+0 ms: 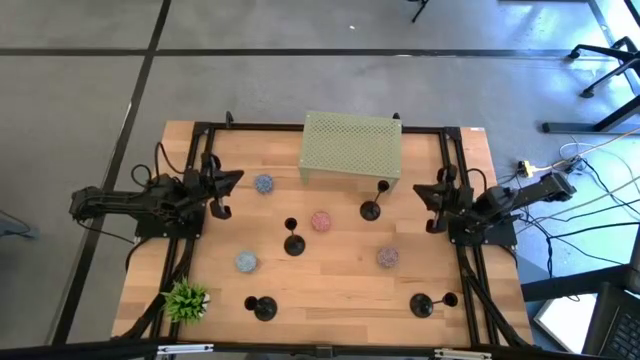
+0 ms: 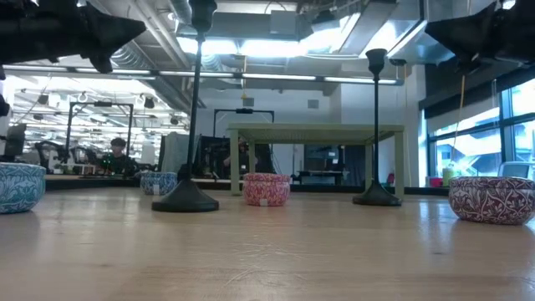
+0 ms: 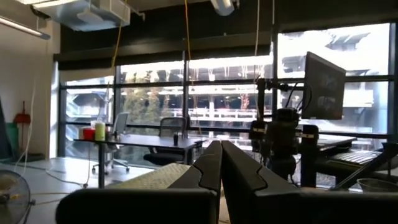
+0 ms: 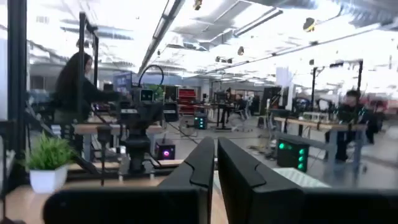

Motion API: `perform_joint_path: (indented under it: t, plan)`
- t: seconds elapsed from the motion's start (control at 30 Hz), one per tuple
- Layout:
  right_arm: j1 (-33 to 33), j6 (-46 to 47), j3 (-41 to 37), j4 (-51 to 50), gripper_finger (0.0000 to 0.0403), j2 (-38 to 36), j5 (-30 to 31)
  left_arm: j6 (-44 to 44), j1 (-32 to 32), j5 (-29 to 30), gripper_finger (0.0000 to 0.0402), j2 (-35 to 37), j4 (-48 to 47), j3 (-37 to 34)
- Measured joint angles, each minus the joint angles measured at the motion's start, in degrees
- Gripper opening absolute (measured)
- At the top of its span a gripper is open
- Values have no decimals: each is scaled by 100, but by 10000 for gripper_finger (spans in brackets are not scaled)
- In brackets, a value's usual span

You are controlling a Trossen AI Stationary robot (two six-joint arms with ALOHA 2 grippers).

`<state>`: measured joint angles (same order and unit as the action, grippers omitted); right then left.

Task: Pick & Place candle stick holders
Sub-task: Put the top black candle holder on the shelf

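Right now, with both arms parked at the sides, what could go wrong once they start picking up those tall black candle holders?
The candle stick holders are tall, thin-stemmed and top-heavy, so a jaw brushing a stem might tip one over. Small patterned bowls, like the pink bowl, sit close between them and could get bumped. The holder beside the green mesh stand leaves little room, so the right gripper may clip the stand.

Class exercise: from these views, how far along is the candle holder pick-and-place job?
Nothing looks done yet. All four holders stand apart on the table. Nothing is in hand: the left gripper and right gripper sit shut at the table's sides. All picking and placing remains.
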<state>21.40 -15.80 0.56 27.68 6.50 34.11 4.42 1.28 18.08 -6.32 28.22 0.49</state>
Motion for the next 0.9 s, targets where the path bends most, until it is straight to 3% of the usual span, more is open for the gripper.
perform_joint_path:
  t: [0.17,0.47,0.63,0.9]
  plan:
    - [-110,124,0,-12,26,65,-375,-50,0,-23,4,-5,21,1]
    - [-444,513,0,73,37,459,-457,-83,0,-510,22,-186,30,291]
    - [-569,768,0,137,71,529,-1341,-24,0,-494,73,-524,-150,522]
    - [-718,836,14,131,150,556,-1334,148,0,-442,133,-863,-147,852]
